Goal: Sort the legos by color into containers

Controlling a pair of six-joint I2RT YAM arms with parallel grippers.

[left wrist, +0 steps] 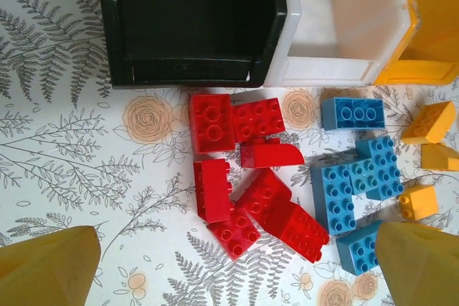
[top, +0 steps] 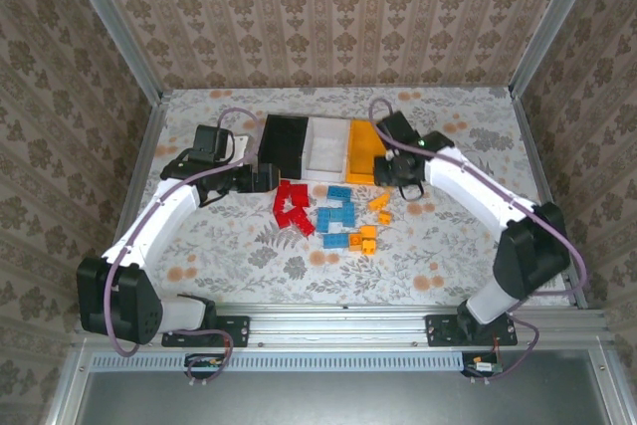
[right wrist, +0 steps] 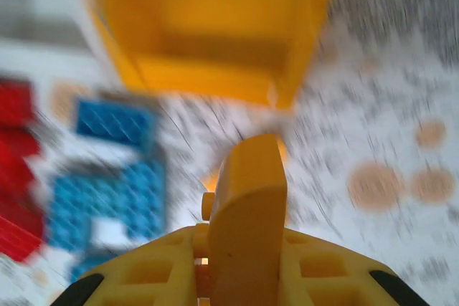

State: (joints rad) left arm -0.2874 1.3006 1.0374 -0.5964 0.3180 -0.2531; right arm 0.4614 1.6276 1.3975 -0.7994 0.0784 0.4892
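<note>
Three bins stand in a row at the back: black, white and orange-yellow. In front of them lie red legos, light blue legos and orange-yellow legos, grouped by color. My left gripper hovers open over the red pile, with one yellow fingertip on each side. My right gripper is shut on an orange-yellow lego and hangs just in front of the orange-yellow bin. That view is blurred by motion.
The bins touch side by side, and the black bin and white bin look empty from the left wrist. Patterned walls and metal posts enclose the floral table. Bare cloth lies left and right of the piles.
</note>
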